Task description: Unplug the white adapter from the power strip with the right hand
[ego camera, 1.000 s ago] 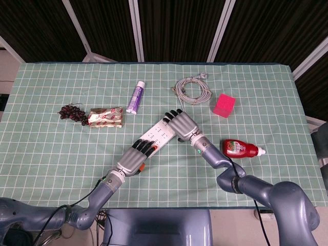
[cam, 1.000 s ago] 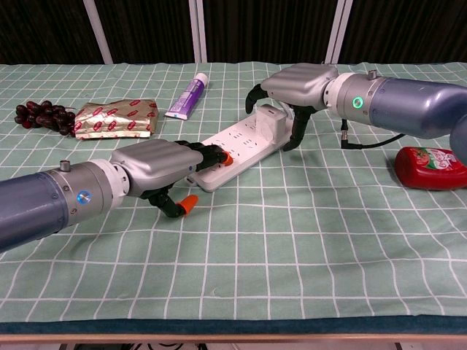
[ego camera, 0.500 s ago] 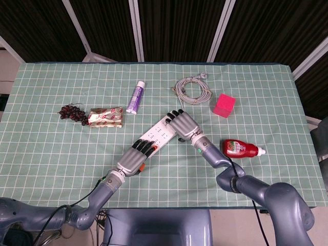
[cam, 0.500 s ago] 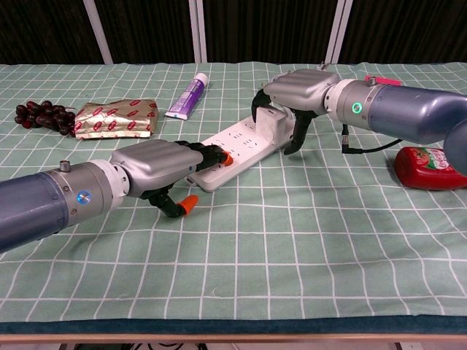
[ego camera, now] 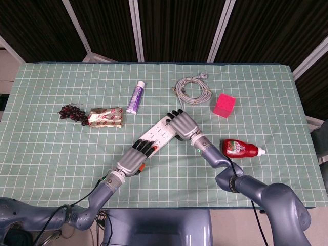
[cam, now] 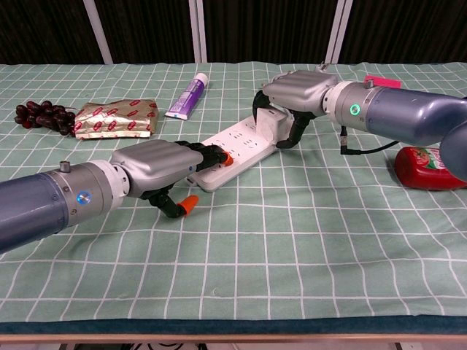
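The white power strip (ego camera: 158,135) (cam: 237,149) lies slantwise in the middle of the table. The white adapter (cam: 269,123) sits plugged in at its far end, mostly hidden under my right hand in the head view. My right hand (ego camera: 182,125) (cam: 300,92) arches over the adapter, with fingers curled down one side and the thumb down the other, gripping it. My left hand (ego camera: 135,158) (cam: 157,168) rests palm down on the strip's near end, its fingers (cam: 208,154) laid flat along the top.
A red sauce bottle (ego camera: 239,149) (cam: 430,168) lies right of my right forearm. Behind are a pink cube (ego camera: 224,105), a coiled cable (ego camera: 192,89) and a purple tube (ego camera: 136,97) (cam: 187,97). A gold packet (ego camera: 105,117) (cam: 117,119) and grapes (ego camera: 72,113) (cam: 41,114) lie to the left.
My right hand has settled lower over the strip's far end, and its thumb and fingers have drawn in around the adapter. The left hand and the strip have stayed put.
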Robot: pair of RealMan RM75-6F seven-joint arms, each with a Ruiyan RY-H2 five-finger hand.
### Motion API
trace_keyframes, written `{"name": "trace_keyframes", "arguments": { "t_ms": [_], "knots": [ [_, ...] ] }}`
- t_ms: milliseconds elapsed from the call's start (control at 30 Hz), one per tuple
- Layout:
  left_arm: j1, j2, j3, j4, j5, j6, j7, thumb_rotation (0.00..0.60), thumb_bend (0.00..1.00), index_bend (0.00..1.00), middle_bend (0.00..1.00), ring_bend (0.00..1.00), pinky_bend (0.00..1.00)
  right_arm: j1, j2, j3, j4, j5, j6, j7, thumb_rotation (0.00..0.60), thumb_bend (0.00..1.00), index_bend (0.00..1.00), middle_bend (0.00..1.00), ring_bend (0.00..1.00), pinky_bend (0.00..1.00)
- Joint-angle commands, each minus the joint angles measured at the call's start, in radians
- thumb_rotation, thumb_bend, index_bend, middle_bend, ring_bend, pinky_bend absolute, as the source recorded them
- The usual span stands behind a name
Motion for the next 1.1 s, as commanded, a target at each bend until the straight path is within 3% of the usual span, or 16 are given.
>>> {"name": "trace_keyframes", "arguments": {
  "t_ms": [33, 267, 700, 1100],
  "knots": [
    [0.0, -0.001, 0.001, 0.001, 0.0, 0.0, 0.0, 0.6, 0.53, 0.08, 0.0, 0.0, 0.1, -0.001, 0.0, -0.001, -0.001, -0.002, 0.003, 0.003, 0.6, 0.57, 0.5, 0.23, 0.2, 0.25],
    [-0.001, -0.001, 0.002, 0.0, 0.0, 0.0, 0.0, 0.6, 0.53, 0.08, 0.0, 0.0, 0.1, -0.007, -0.007, -0.004, 0.004, -0.007, 0.016, 0.008, 0.6, 0.73, 0.63, 0.24, 0.21, 0.25],
    [-0.001, -0.004, 0.01, 0.004, 0.008, -0.004, -0.003, 0.6, 0.53, 0.08, 0.0, 0.0, 0.1, -0.021, -0.014, 0.026, 0.008, 0.01, 0.071, 0.0, 0.6, 0.75, 0.69, 0.24, 0.21, 0.25],
    [0.005, -0.003, 0.019, 0.001, 0.012, -0.003, -0.01, 0.6, 0.53, 0.08, 0.0, 0.0, 0.1, -0.037, 0.035, 0.046, -0.072, 0.034, 0.094, -0.057, 0.6, 0.76, 0.71, 0.24, 0.21, 0.25]
  ]
}}
